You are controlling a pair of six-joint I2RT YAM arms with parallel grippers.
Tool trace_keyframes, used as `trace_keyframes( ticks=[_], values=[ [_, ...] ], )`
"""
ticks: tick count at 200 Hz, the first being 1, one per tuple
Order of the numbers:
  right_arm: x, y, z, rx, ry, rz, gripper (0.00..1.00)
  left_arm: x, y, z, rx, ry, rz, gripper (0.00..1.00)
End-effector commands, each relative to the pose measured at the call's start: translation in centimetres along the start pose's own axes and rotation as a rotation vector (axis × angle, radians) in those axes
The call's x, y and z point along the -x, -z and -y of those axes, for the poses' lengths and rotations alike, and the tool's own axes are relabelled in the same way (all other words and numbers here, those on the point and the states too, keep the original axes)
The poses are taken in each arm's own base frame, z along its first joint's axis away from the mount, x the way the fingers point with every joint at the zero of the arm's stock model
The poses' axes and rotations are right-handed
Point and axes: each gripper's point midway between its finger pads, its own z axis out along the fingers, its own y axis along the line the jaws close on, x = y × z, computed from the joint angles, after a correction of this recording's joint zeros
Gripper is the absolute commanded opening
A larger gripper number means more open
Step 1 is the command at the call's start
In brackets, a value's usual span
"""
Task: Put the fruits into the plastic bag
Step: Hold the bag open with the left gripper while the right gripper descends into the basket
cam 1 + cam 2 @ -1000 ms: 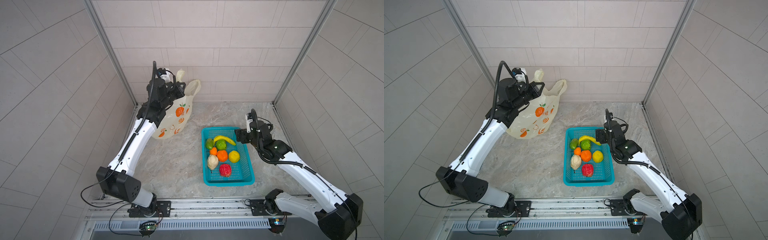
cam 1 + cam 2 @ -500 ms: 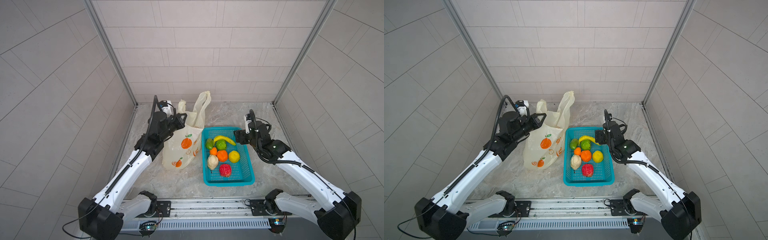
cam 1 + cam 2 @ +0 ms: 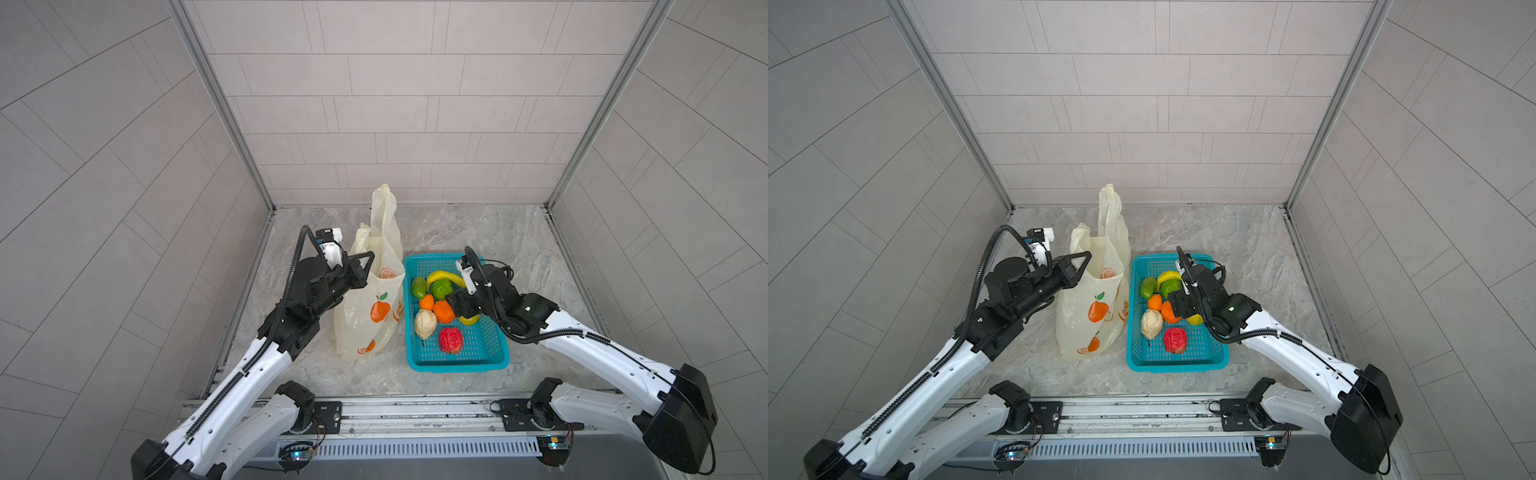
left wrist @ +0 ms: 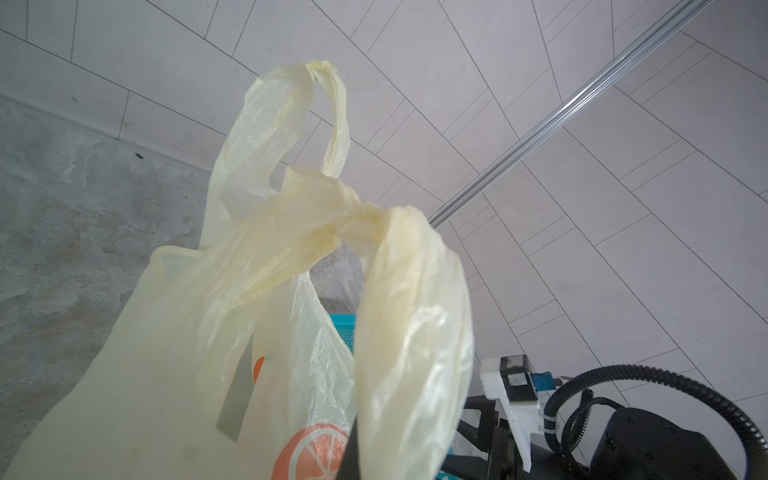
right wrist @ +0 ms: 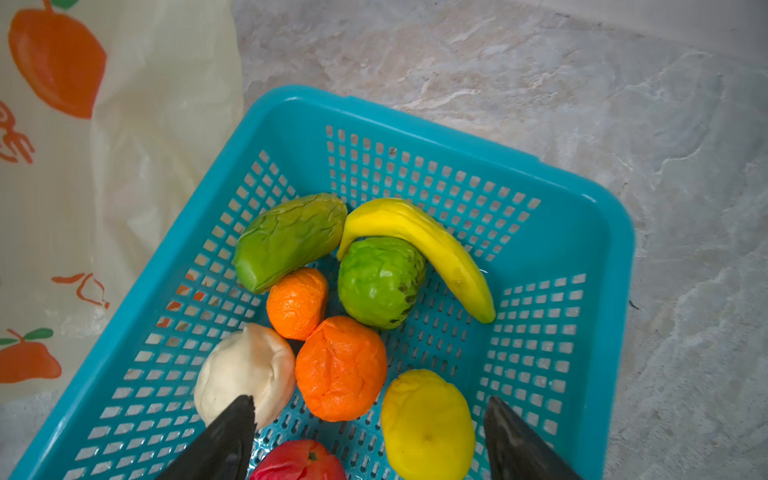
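The cream plastic bag (image 3: 370,307) (image 3: 1096,311) stands upright on the floor, just left of the teal basket (image 3: 457,362). My left gripper (image 3: 362,262) (image 3: 1083,261) is shut on one bag handle (image 4: 407,316); the plastic hides its fingers. The other handle (image 4: 328,104) sticks up free. My right gripper (image 5: 370,402) (image 3: 457,309) hangs open over the basket, its fingertips either side of the lemon (image 5: 428,424) and the larger orange piece (image 5: 340,368). Also in the basket are a banana (image 5: 424,245), two green pieces (image 5: 291,239) (image 5: 380,280), a small orange piece (image 5: 297,303), a bumpy red ball (image 3: 451,340) and a cream-white fruit (image 5: 245,370).
Tiled walls close in the marble floor (image 3: 478,232) on three sides. A metal rail (image 3: 395,411) with both arm bases runs along the front edge. The basket's left wall touches the bag's side.
My left arm brought the bag from the back left corner down to beside the basket. My right gripper moved left and toward the front, above the fruit in the basket.
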Motion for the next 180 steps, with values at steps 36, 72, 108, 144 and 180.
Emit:
trace_keyframes(
  ticks=[36,72,108,144,180],
  values=[
    [-1.7,-2.1,-3.4,0.116,0.17,-0.095,0.82,2.2,2.0,0.0,0.043,-0.176,0.153,0.0],
    [-4.8,-2.4,-6.8,0.212,0.348,-0.171,0.83,2.3,2.3,0.1,0.05,-0.264,0.186,0.0],
    [-5.4,-3.9,-7.8,0.213,0.376,-0.193,0.84,1.5,2.0,-0.1,0.058,-0.305,0.177,0.0],
    [-4.9,-5.3,-8.5,0.207,0.346,-0.213,0.84,1.0,2.2,-0.2,0.06,-0.326,0.18,0.0],
    [-5.4,-6.4,-8.8,0.197,0.358,-0.286,0.84,0.7,2.4,-0.5,0.075,-0.34,0.186,0.0]
  ],
)
